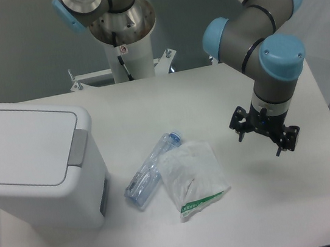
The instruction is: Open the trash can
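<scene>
- Currently the black two-finger gripper (260,141) hangs at 3 o'clock, fingers spread, holding nothing.
- Large boxy white plastic trash can (39,169) sits at 9 o'clock, flat lid shut, grey push-button tab (77,147) untouched.
- Risk: a crushed clear plastic bottle (152,169) and a soft white plastic pouch (192,175) lie between; a low sweep could drag them.
- Risk: smooth tab, off-centre press may slip.

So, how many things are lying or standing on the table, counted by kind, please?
Trash can, lid shut: 1
Clear plastic bottle, lying down: 1
White plastic bag: 1
Total: 3
The pincer hangs above the table and holds nothing.
</scene>
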Robot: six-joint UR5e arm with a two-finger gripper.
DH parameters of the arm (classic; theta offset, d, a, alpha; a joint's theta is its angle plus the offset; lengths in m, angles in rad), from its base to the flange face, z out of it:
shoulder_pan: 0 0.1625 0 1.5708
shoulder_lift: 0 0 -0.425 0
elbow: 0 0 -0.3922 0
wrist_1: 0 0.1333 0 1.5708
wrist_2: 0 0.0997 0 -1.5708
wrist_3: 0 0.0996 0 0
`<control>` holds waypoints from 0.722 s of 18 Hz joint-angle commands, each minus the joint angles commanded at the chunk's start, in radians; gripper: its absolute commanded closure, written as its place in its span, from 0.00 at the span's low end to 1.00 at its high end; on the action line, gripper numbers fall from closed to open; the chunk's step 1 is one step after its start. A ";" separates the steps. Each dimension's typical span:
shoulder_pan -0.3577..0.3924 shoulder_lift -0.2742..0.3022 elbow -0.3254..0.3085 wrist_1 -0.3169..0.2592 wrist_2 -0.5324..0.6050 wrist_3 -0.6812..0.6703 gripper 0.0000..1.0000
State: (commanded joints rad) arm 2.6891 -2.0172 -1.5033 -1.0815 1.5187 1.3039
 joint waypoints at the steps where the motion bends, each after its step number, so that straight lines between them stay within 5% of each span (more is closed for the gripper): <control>1: 0.002 0.000 -0.002 0.000 0.000 0.002 0.00; 13: -0.020 0.000 0.011 -0.008 -0.017 -0.015 0.00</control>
State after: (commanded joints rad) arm 2.6692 -2.0172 -1.4925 -1.0891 1.5019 1.2885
